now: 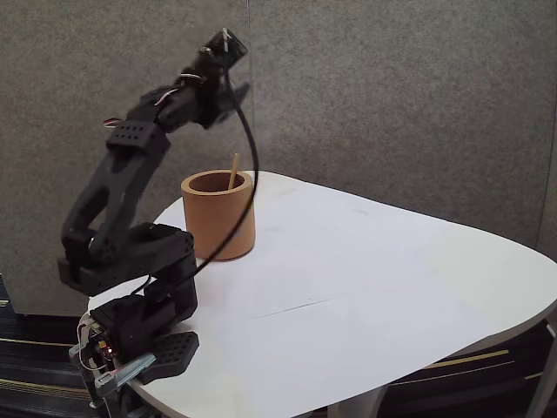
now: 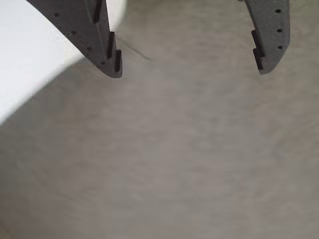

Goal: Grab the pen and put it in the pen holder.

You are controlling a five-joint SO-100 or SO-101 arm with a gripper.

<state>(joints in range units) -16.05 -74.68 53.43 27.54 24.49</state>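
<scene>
While the black arm's tool (image 2: pixel 190 69) hangs high above the wide tan-brown cylindrical pen holder (image 1: pixel 219 218), its two dark fingers (image 2: pixel 102 42) stand spread wide with nothing between them in the wrist view. Inside that cup the thin tan wooden pen (image 1: pixel 233 171) leans upright, its tip poking above the rim. Beneath the cup lies the rounded white table (image 1: pixel 374 287), and behind it a grey wall (image 1: pixel 392 96).

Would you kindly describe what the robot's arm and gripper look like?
The arm is matte black plastic with perforated panels; a black cable loops alongside it. The gripper has two dark grey fingers with small holes and stepped inner edges.
</scene>
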